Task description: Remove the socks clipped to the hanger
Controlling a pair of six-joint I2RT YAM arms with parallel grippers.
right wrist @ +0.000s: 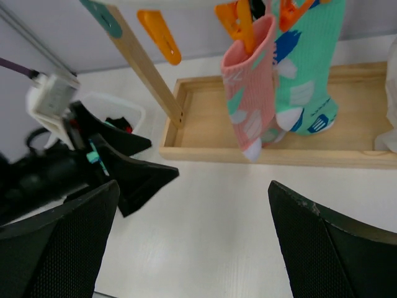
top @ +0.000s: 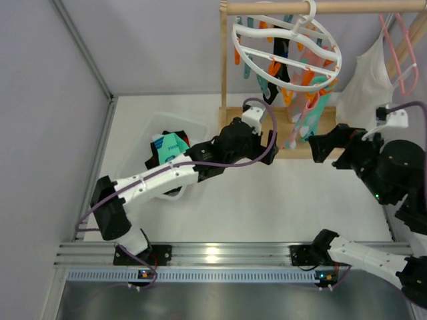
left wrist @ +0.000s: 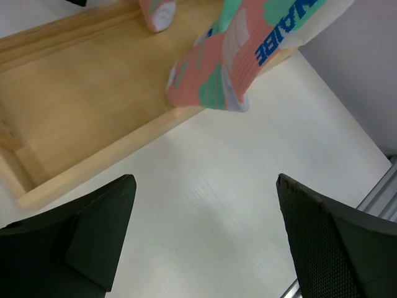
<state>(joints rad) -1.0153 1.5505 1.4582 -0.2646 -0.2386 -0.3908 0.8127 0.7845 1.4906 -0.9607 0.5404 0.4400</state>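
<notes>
Three socks are recorded in the right wrist view: two pink socks [right wrist: 251, 93] and a teal sock [right wrist: 307, 68], hung from orange clips [right wrist: 239, 18] over a wooden tray [right wrist: 205, 133]. Parts of the pink socks are shown in the left wrist view. The white ring hanger [top: 287, 40], hooked on a wooden rail [top: 347, 7], is shown in full by the overhead view, as is a bin [top: 193, 123] containing socks. The left arm is stretched forward and rightward, and the left gripper [top: 269, 145] is placed beside the tray's near edge, jaws spread and empty. The right arm is folded, and the right gripper [top: 315, 150] is pointed left toward the socks, likewise spread and empty.
</notes>
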